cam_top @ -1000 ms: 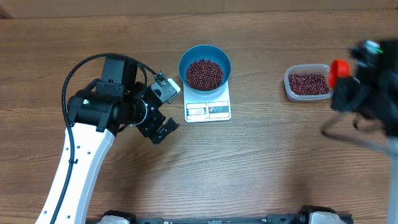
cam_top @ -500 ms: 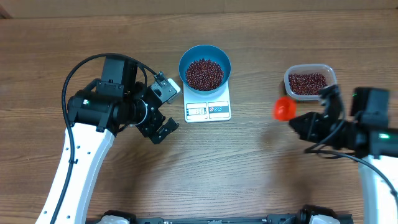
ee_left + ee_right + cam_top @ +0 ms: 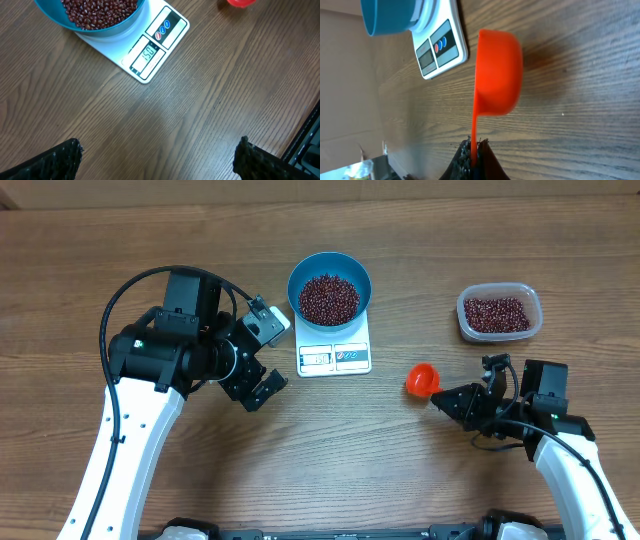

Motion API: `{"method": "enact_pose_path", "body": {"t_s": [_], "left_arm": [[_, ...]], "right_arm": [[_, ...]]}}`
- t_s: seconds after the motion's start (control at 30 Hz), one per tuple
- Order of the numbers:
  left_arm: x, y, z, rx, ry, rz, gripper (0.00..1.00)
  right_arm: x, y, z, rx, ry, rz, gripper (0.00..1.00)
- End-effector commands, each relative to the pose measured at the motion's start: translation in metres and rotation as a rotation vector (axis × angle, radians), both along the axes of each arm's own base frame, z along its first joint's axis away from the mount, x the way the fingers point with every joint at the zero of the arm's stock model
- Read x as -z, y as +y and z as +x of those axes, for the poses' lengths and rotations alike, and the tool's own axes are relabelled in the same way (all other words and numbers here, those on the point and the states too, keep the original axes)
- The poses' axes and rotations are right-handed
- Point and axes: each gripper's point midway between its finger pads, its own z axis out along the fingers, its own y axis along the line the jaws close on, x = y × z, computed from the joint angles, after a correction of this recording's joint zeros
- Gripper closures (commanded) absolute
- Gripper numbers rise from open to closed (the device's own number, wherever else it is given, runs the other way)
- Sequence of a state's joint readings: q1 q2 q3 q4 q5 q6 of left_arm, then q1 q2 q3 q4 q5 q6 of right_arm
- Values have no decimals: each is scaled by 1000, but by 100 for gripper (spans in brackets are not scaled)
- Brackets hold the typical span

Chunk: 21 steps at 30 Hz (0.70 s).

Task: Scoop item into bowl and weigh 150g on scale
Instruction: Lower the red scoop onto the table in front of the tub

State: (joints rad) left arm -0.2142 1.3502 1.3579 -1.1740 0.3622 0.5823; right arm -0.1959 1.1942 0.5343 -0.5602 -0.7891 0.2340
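Note:
The blue bowl (image 3: 330, 272) stands on the white scale (image 3: 336, 358), filled with dark red-brown beans (image 3: 329, 298). In the left wrist view the scale (image 3: 172, 25) shows 150 on its display, and the bowl (image 3: 107, 27) is at the top left. My left gripper (image 3: 267, 356) hangs open just left of the scale, nothing between its fingertips (image 3: 65, 156). My right gripper (image 3: 441, 397) is shut on the thin handle of an orange scoop (image 3: 421, 379), held low over the table to the right of the scale. In the right wrist view the scoop's cup (image 3: 497, 72) is turned on its side.
A clear plastic tub (image 3: 499, 313) with more beans sits at the right rear. The left arm's black body and cable (image 3: 160, 345) take up the left-middle of the table. Bare wood (image 3: 350, 450) lies in front of the scale.
The right arm has swung down and left from beside the tub to the right of the scale, carrying the orange scoop. The left arm has stayed still.

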Motion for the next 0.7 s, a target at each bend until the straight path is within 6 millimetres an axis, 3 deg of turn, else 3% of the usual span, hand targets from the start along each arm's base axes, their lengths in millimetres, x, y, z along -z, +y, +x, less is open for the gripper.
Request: {"method": "enact_pose_path", "body": {"t_s": [0.0,0.17,0.23,0.47,0.53,0.6,0.67], "left_arm": [[-4,2,0,-11,-14,-2,0],[-4,2,0,-11,-15,-2,0],[-4,2,0,-11,-15,-2,0],[-4,2,0,-11,-15,-2,0],[-4,2,0,-11,-15,-2,0],[-4,2,0,-11,-15,-2,0],[-4,2,0,-11,-15,-2,0]], "right_arm": [[3,3,-2,10,28,35,96],[6,2,-1,14,36,30,93],[8,2,-1,14,45,32,85],[14,2,-2,16,72,37,85],[14,1,-2,19,72,30,78],[20,-5,-2,37,85,-13,61],[28,-13,-3,59,105,-66,52]]}}
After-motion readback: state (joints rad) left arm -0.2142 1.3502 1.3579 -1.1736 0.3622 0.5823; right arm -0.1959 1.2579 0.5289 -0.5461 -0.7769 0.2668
